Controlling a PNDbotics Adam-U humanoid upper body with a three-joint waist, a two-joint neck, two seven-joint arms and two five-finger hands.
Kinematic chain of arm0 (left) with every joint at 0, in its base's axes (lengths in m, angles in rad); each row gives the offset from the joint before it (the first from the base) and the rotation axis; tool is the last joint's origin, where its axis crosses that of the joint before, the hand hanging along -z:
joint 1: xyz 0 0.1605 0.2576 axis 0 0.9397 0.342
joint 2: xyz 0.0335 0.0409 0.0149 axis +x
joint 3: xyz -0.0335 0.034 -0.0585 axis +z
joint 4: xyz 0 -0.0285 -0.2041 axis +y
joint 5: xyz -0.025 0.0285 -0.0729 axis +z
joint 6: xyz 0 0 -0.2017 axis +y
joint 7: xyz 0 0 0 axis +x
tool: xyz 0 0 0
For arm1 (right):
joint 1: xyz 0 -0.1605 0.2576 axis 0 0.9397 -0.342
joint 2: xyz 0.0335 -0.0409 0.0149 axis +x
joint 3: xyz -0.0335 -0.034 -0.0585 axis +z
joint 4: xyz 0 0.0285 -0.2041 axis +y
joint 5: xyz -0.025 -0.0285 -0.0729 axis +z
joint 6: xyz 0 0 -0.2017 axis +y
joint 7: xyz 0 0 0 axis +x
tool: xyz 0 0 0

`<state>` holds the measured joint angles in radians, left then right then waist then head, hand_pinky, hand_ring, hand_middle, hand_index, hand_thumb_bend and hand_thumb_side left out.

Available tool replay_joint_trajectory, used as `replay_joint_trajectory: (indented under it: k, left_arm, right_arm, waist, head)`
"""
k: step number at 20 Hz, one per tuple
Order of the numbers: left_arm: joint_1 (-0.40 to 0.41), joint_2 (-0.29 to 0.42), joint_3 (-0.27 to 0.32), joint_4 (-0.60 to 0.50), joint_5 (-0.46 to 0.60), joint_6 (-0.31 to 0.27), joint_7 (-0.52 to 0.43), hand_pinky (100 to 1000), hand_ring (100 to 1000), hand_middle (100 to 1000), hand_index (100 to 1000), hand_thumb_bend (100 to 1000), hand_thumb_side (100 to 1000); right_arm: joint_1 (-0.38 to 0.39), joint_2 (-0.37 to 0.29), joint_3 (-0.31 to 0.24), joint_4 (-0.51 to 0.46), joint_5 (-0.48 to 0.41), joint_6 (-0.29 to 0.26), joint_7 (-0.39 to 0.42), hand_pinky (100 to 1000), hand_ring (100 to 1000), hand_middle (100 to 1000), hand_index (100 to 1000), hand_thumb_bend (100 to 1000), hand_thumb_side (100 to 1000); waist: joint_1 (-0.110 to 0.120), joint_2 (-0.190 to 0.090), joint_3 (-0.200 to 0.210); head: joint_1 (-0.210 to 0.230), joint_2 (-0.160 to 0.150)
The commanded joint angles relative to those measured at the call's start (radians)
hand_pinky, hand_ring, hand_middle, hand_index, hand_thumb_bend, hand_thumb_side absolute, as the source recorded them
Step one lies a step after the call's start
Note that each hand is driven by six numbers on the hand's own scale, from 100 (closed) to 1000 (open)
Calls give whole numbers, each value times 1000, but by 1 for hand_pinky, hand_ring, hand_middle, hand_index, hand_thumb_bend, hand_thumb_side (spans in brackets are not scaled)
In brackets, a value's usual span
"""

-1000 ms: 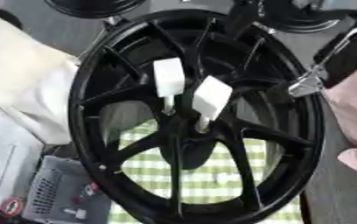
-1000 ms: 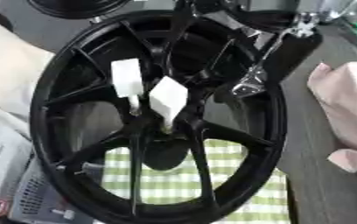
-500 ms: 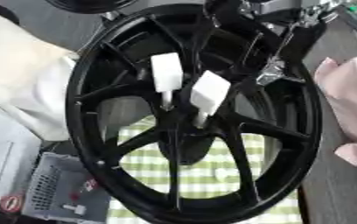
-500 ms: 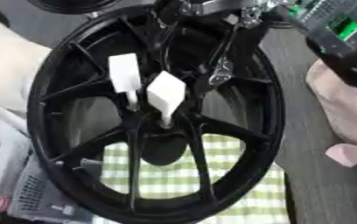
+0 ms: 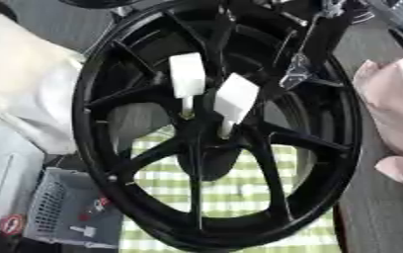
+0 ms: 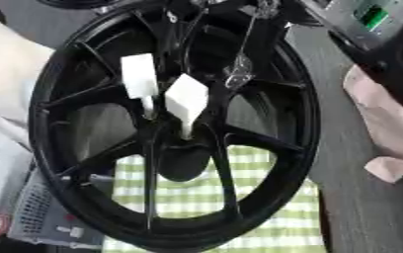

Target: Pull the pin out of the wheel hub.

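Observation:
A large black spoked wheel (image 5: 333,148) lies in front of me, its hub (image 5: 207,134) near the middle of the view. Two white pins stand in the hub, each with a white block-shaped top: the left pin (image 5: 187,81) and the right pin (image 5: 236,97). My right hand (image 5: 297,74) comes in from the upper right, black with silver tips. It hangs over the spokes just right of the right pin, open, apart from it and holding nothing. My left hand shows in neither view.
A green-and-white checked cloth (image 5: 231,192) lies under the wheel. Pink cloth (image 5: 395,113) sits at the right, white fabric (image 5: 23,89) at the left, and a grey basket (image 5: 66,212) at the lower left. My right arm with a green display (image 6: 374,15) shows at the upper right.
My right hand has moved left, from over the wheel's right rim to inside the rim close to the right pin. Both pins stay in the hub. The view has shifted a little.

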<state>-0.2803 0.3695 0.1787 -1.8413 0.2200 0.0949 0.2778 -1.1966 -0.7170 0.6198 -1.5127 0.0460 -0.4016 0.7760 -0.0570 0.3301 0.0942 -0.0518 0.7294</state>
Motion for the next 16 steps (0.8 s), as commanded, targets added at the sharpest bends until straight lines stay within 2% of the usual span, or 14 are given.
replay_joint_trajectory:
  k: [1,5,16]
  left_arm:
    - [-11,23,8,-10,2,-1,3,652,736,597,716,698,499]
    - [-12,22,7,-9,1,-1,1,653,736,597,716,698,499]
    - [-20,15,7,-11,4,-1,1,653,734,596,716,699,499]
  right_arm:
    - [-23,-18,-23,-17,-30,-106,130,827,585,649,778,594,169]
    - [-20,-21,-24,-27,-53,-91,131,808,532,622,754,593,165]
    - [-5,-30,-8,-42,-95,-61,131,824,579,628,756,595,171]
  waist:
    - [6,-23,-1]
    - [6,-21,-1]
    - [5,-13,2]
  head:
    - [0,7]
    - [0,8]
    - [-8,24]
